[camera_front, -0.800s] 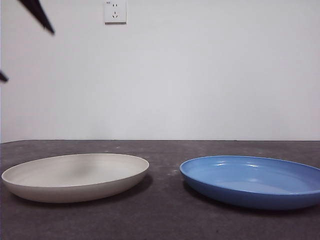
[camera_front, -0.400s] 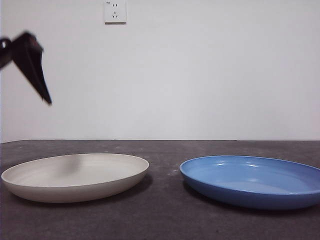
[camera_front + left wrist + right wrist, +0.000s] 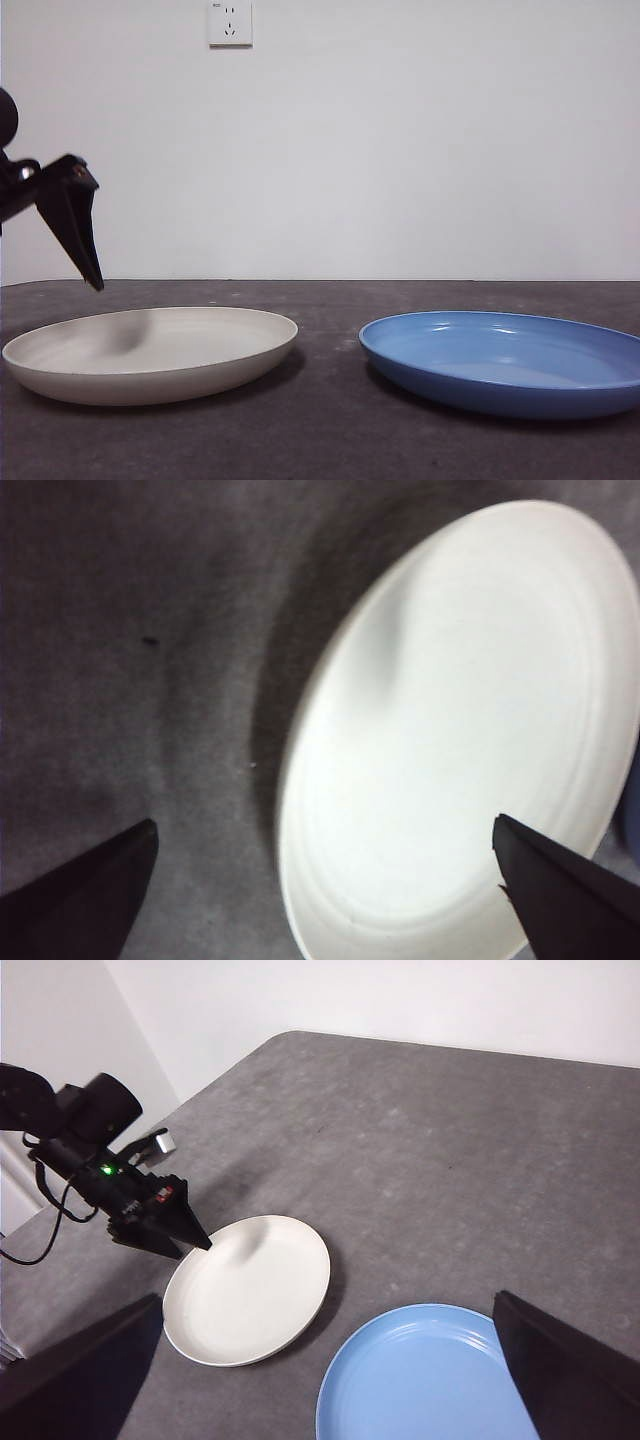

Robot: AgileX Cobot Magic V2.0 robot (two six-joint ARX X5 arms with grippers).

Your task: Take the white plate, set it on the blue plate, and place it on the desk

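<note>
The white plate lies flat on the desk at the left, and the blue plate lies beside it at the right, a gap apart. My left gripper hangs just above the white plate's outer left rim, clear of it. In the left wrist view the left gripper is open wide, straddling the rim of the white plate with nothing held. My right gripper is open and empty, high above the white plate and the blue plate.
A white wall with a power socket stands behind the desk. The left arm with its cable reaches in over the desk's left edge. Bare desk stretches beyond the plates.
The left gripper has come down from the top left corner to just above the white plate's left rim. Both plates lie where they were.
</note>
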